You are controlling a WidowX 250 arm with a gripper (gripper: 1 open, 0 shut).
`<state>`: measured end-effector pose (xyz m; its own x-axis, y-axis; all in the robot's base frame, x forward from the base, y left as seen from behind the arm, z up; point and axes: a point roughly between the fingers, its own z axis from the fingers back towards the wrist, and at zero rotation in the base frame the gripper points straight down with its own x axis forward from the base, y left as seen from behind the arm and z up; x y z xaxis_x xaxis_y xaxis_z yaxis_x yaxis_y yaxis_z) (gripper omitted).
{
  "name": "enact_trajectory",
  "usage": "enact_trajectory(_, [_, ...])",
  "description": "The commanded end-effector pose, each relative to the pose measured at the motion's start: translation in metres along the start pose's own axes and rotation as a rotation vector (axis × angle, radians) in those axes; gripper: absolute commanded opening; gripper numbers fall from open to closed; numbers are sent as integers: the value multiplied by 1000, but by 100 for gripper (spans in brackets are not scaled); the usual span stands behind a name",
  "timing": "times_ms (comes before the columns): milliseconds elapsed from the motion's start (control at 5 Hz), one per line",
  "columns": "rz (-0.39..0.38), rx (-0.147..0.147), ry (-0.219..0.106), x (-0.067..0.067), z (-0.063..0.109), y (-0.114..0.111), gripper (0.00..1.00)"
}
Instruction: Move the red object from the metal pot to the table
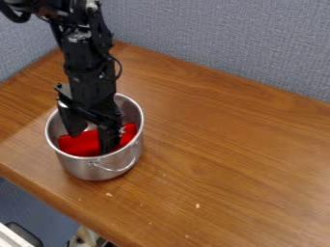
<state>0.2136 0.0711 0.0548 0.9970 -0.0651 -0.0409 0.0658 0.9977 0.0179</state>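
claw (93, 128): it points straight down and it is lowered inside the metal pot; its two dark fingers stand apart, one on each side of the red object. whether the fingers touch the red object i cannot tell.
fingers (68, 122): black and thin; the lower ends are below the rim of the pot, so the tips are partly hidden.
arm (80, 53): black, it comes down from the upper left corner and stands almost upright above the pot.
red object (85, 143): bright red, it lies on the bottom of the metal pot, mostly on the near side and the right side. the claw covers a part of it, so its full shape is not clear.
metal pot (77, 164): shiny and round with straight sides; it stands upright on the worktop near the left front edge. one small loop handle shows on the front side.
worktop (219, 135): brown wood with visible grain and a rounded edge. the surface to the right of the pot is wide. some small pale specks lie near the front edge.
wall (233, 39): grey-blue fabric behind the worktop.
state of task: the red object is inside the pot, not on the worktop, and the claw is not closed on it.
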Motion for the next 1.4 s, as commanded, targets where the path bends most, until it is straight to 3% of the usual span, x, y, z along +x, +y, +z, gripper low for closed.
enact_trajectory(0, [-3,13,-4,0,-1,2,100])
enact_trajectory(400, [3,24,-4,-1,-5,4,100])
enact_trajectory(600, [6,26,1,0,-8,5,0])
enact_trajectory(1200, [13,49,28,-1,4,4,0])
